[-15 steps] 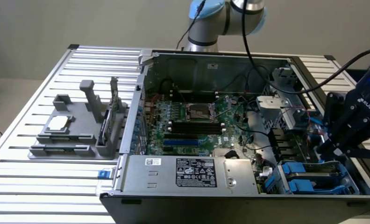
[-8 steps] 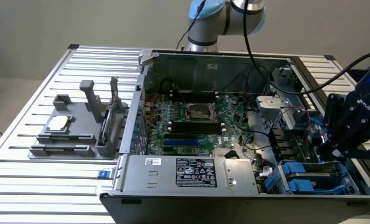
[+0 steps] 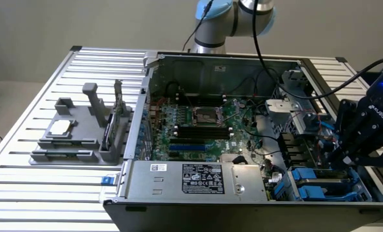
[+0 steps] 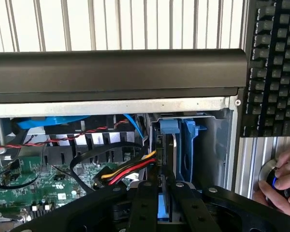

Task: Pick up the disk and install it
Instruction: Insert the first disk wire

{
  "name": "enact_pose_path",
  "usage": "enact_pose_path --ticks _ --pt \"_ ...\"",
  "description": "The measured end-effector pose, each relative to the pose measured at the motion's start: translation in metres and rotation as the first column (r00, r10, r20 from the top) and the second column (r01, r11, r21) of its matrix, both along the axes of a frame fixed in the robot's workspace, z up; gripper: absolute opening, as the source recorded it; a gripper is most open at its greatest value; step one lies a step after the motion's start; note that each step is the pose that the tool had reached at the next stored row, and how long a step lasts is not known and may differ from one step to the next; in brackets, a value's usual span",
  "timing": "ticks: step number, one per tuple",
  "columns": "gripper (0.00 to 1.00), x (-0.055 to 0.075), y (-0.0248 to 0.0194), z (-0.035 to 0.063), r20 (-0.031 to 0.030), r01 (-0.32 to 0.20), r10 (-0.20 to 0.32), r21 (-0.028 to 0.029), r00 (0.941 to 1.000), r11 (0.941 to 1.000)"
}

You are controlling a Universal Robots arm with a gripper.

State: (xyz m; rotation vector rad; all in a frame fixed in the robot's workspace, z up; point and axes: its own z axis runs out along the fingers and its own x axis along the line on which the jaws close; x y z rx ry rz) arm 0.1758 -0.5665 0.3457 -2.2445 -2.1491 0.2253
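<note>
Silver-blue jointed arm [image 3: 233, 17], black gripper [image 3: 365, 140], black cables [image 3: 259, 43]

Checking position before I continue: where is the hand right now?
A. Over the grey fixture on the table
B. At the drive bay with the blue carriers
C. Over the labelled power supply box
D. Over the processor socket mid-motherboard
B: in the exterior view the hand reaches down at the drive bay with its blue carriers, at that view's right end of the computer case.
</note>
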Motion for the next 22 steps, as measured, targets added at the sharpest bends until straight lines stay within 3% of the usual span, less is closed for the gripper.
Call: enact_pose_path --ticks 4,22 --pt "0.16 0.0 0.0 -0.0002 -0.0007 0.0 0.0 -0.0066 1.0 1.0" --pt "0.16 0.0002 0.0005 -0.0044 -0.0011 0.002 -0.002 -0.0228 1.0 0.9997"
